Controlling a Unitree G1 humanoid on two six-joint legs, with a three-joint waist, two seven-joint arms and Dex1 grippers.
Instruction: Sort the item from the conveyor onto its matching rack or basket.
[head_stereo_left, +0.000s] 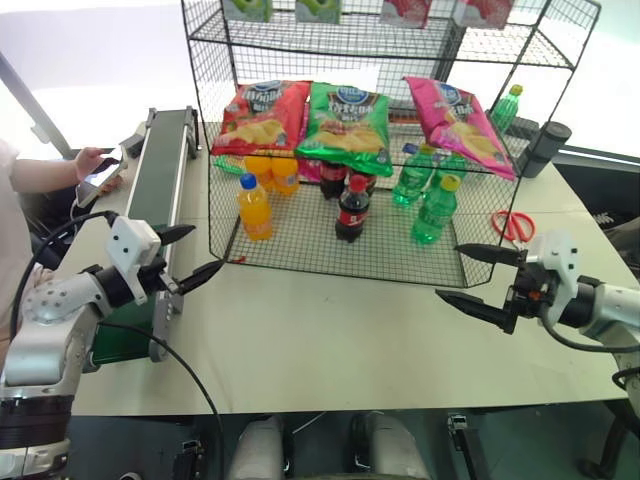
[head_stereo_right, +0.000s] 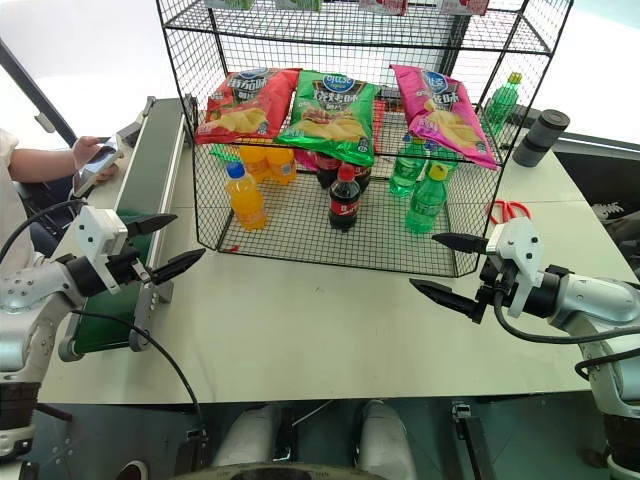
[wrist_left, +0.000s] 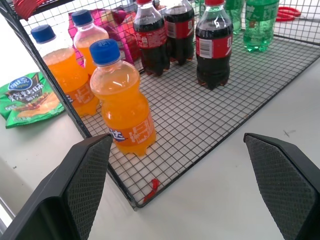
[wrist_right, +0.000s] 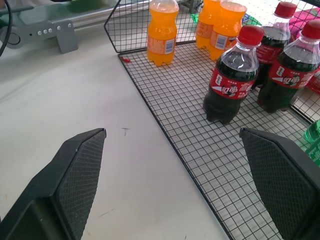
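Left gripper (head_stereo_left: 192, 254): fingers spread wide, nothing between them, held above the table beside the near end of the conveyor (head_stereo_left: 160, 180) and pointing toward the rack's near left corner.

Right gripper (head_stereo_left: 476, 276): fingers likewise spread wide and empty, held above the table just off the rack's near right corner, pointing inward.

Table (head_stereo_left: 330, 340): pale, matte top with a few small scuffs; bare between the two grippers.

Rack (head_stereo_left: 330, 262): black wire grid, several tiers, standing on the table. Bottom tier holds orange soda bottles (head_stereo_left: 254, 207) on the left, cola bottles (head_stereo_left: 351, 209) in the middle and green soda bottles (head_stereo_left: 434, 210) on the right. Middle tier carries three chip bags leaning forward: a red bag (head_stereo_left: 262, 115), a green bag (head_stereo_left: 347, 124) and the pink chip bag (head_stereo_left: 459, 122), which lies at the right end of that tier. More bags show at the top tier.

Conveyor: dark green belt with grey rails, running away along the table's left edge.

Other items: red-handled scissors (head_stereo_left: 513, 225) on the table to the right of the rack; a dark cylindrical container (head_stereo_left: 546, 147) near the far right corner; a small green bag (wrist_left: 29, 100) lying flat on the table outside the rack's left side.

Room: a person's hand (head_stereo_left: 95, 165) holds a phone beside the conveyor at far left; bright, pale background beyond the table.
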